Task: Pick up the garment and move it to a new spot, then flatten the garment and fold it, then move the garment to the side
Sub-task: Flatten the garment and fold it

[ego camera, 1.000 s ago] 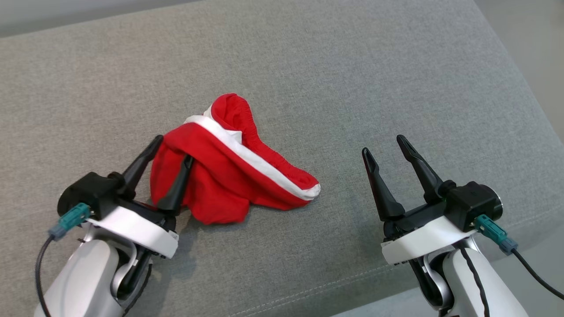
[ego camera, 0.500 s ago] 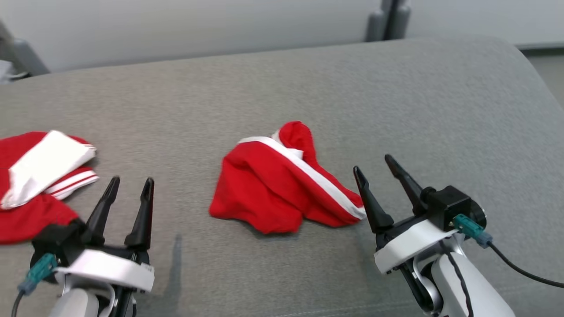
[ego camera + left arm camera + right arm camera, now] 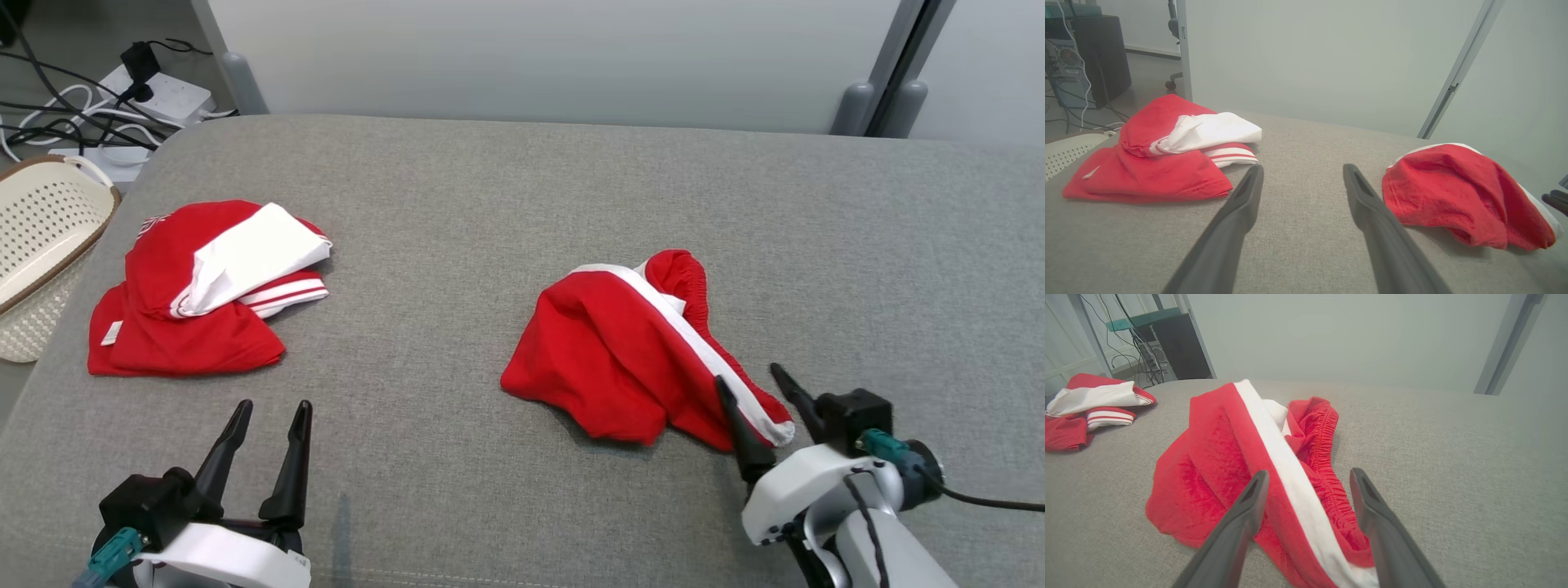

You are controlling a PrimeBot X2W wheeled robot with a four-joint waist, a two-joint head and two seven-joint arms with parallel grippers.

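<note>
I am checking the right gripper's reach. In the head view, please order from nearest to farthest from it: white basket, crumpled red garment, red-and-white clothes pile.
1. Crumpled red garment, at the fingers of the right gripper.
2. Red-and-white clothes pile, far left on the cushion.
3. White basket, beyond the cushion's left edge.

Head camera has swung left and up. Left tool has come off the garment and is now well apart from it, over bare cushion. Right tool has closed in, fingertips now at the garment's striped near end.
</note>
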